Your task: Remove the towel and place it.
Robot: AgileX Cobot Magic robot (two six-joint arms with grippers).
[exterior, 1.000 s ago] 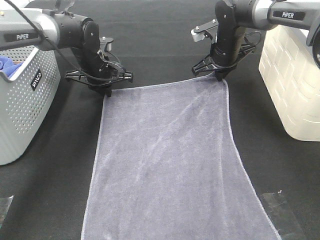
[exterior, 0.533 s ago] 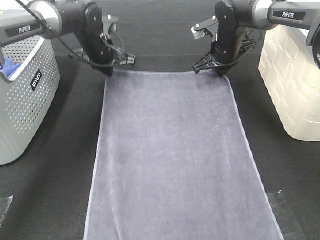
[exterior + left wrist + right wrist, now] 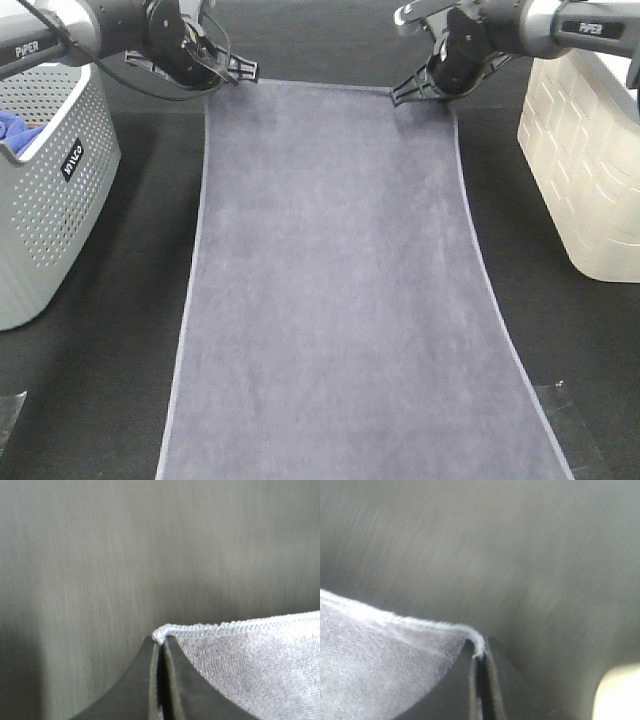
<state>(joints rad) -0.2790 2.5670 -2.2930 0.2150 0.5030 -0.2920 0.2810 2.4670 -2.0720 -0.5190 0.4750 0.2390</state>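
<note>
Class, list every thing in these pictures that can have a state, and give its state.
towel: spread out, both far corners pinched.
left gripper: shut on one towel corner.
right gripper: shut on the other corner.
grey basket: upright, holding a blue cloth.
blue cloth: bunched inside the grey basket.
white bin: upright, contents hidden.

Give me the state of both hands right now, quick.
Left hand: closed, pinching one corner of the towel.
Right hand: closed, pinching the towel's other corner on the same short edge.
</note>
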